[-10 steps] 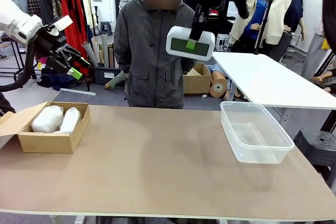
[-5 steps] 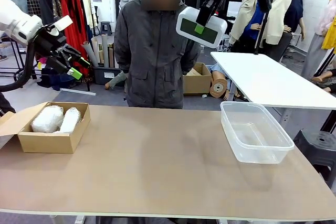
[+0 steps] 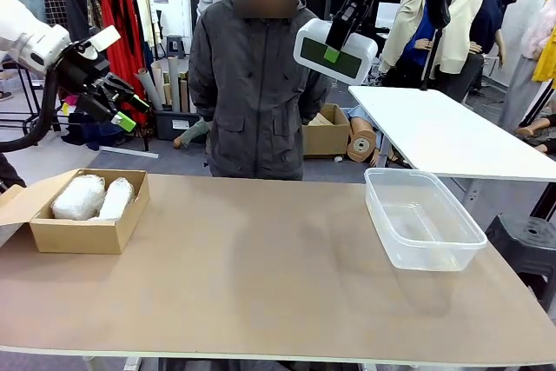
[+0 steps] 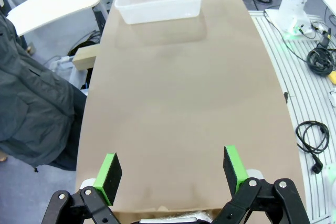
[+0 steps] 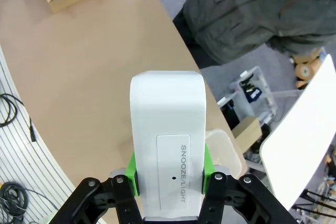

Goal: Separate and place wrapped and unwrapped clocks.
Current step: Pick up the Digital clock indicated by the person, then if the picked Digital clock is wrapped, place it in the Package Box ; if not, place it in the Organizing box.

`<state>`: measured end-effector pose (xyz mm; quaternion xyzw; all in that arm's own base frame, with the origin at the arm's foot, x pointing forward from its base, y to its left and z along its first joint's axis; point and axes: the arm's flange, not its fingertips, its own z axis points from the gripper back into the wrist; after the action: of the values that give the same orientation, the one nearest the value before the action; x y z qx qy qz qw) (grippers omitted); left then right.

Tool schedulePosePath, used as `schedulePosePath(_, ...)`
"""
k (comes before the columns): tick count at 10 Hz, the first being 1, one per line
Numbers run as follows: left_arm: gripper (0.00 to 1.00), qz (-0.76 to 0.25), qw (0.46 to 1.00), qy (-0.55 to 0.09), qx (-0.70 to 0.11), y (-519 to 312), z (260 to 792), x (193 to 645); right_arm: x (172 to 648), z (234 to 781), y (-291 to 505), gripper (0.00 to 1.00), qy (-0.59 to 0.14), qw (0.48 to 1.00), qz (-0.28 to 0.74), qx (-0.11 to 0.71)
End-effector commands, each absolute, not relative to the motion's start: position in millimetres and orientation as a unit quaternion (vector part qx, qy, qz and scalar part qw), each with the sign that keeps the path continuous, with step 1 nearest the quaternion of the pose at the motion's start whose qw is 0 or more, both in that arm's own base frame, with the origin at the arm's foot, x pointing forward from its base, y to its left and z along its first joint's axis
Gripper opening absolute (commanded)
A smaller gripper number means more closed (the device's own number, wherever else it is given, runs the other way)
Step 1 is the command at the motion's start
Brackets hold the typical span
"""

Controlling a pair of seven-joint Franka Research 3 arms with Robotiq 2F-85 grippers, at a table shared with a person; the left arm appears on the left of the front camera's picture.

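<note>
Clock (image 3: 337, 51) carried rightward, right fingers (image 5: 207, 160) clamping it, left fingers (image 4: 111, 171) spread wide

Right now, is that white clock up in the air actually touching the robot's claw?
Touching. In the right wrist view, the right gripper presses its green pads against both sides of the bare digital clock.

Readable print: "SNOOZE/LIGHT" in grey capitals, running lengthwise along the raised bar on the top face of the bare white digital clock (image 5: 168, 140), right wrist view. Front view: clock's dark screen shows no digits. No other legible text anywhere.
</note>
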<state>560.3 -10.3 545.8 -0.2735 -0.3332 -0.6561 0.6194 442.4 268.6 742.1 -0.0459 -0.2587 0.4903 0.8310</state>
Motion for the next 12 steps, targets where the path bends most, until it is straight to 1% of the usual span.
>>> schedulePosePath(1,1.00,-0.654,0.619,-0.338,-0.275,-10.2,547.9,559.7,442.2,748.2,267.2,0.00,-0.264,0.831,0.487,-0.044)
schedulePosePath(12,1.00,-0.654,0.619,-0.338,-0.275,-10.2,547.9,559.7,442.2,748.2,267.2,0.00,-0.264,0.831,0.487,-0.044)
